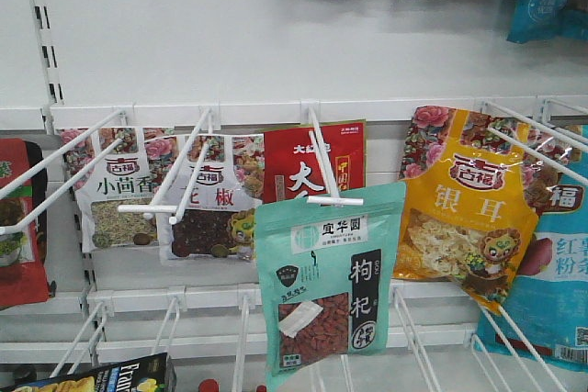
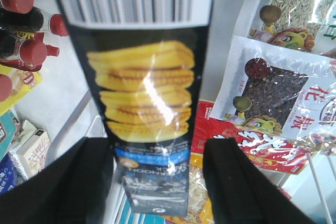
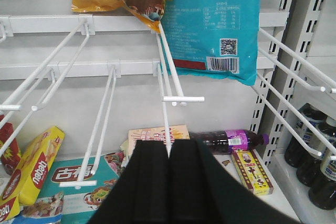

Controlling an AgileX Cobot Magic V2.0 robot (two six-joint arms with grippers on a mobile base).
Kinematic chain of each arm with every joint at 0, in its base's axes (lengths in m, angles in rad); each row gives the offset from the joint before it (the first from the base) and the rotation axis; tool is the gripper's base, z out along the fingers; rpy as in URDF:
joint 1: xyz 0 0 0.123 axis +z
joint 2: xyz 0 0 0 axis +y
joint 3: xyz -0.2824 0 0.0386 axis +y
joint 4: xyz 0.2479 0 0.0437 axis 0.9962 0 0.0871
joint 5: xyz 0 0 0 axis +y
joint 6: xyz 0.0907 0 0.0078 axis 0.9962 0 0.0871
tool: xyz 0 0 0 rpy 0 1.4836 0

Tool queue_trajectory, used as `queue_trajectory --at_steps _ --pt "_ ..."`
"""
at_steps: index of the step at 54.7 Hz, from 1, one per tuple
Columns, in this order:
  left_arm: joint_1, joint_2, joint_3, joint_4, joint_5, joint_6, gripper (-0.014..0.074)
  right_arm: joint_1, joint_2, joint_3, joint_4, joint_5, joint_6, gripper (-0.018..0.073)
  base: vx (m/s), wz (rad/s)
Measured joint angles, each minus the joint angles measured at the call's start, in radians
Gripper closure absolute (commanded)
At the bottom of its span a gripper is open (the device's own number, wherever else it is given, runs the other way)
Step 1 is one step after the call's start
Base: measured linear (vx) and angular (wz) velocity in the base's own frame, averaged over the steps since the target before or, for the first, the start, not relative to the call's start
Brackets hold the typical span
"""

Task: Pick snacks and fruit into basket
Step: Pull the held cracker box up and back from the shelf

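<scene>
Ideally the right hand (image 3: 169,145), clenched on nothing, opens, pinches the mint-green snack pouch (image 1: 329,286) hanging at the front tip of its hook (image 1: 322,167) and slides it straight off; whether the left hand (image 2: 160,145) grips the biscuit box (image 2: 147,93) is unclear.

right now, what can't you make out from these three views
- The basket and the fruit: in no view.
- Front view: the red pouch is partly covered by the snacks pouch; neither gripper shows.
- Left wrist view: the black biscuit box fills the middle of the frame, blurred, top cut off; whether the left gripper touches it is unclear.
- Right wrist view: the right gripper, shut, hides most of the pale box behind it.
</scene>
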Motion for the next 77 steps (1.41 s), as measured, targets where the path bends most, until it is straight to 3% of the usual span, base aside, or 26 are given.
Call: queue_trajectory --at_steps 21,77 --pt "0.000 0.000 0.000 -0.051 0.002 0.041 0.0111 0.000 0.000 0.000 0.000 0.000 0.000 0.0569 0.00 0.00" --pt "0.000 0.044 -0.003 -0.072 -0.018 0.068 0.0111 0.000 0.000 0.000 0.000 0.000 0.000 0.0569 0.00 0.00"
